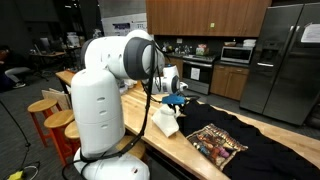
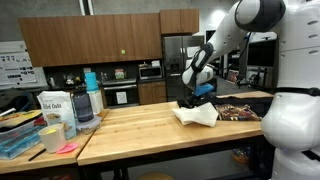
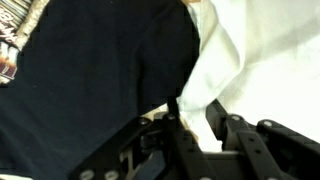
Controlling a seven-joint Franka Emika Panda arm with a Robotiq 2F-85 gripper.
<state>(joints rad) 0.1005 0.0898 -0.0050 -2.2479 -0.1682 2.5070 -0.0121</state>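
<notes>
A crumpled white cloth (image 1: 166,125) (image 2: 197,115) lies on the wooden table (image 2: 150,132), next to a black garment (image 1: 262,152) with a colourful print (image 1: 215,142). My gripper (image 1: 175,99) (image 2: 196,95) is down at the white cloth. In the wrist view a gathered fold of the white cloth (image 3: 240,60) runs up between the fingers of the gripper (image 3: 192,108), which are opening to let it go. The black garment (image 3: 100,70) fills the left of that view. The fingertips themselves are visible against the cloth.
At the table's far end stand a white canister (image 2: 52,108), a blender jar (image 2: 86,106), a clear bin (image 2: 18,138) and a pink note (image 2: 67,148). Orange stools (image 1: 47,110) stand beside the table. A steel fridge (image 1: 285,60) and kitchen cabinets lie behind.
</notes>
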